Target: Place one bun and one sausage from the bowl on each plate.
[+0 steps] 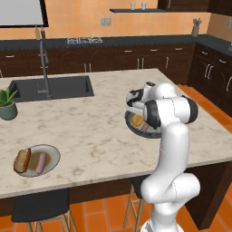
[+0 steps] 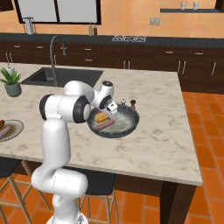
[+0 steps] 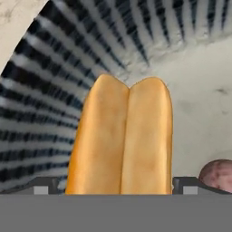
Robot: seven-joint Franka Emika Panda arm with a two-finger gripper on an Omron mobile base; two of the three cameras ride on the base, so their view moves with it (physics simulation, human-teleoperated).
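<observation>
A marble-topped island desk [image 1: 90, 136] stands in a kitchen of dark cabinets, orange walls and orange floor tiles, with a sink [image 1: 50, 88] set into it. Well right of the sink sits the dark ribbed bowl [image 2: 127, 127], holding a bun [image 3: 122, 140] and a sausage [image 2: 106, 126]. In the hand view the bun's long axis runs straight away from the fingers. Near the desk's front left edge, a grey-beige plate [image 1: 52, 154] carries another bun [image 1: 21, 161] and sausage [image 1: 41, 163]. The hand [image 2: 110, 109] hangs over the bowl, jaws spread wide either side of the bun.
</observation>
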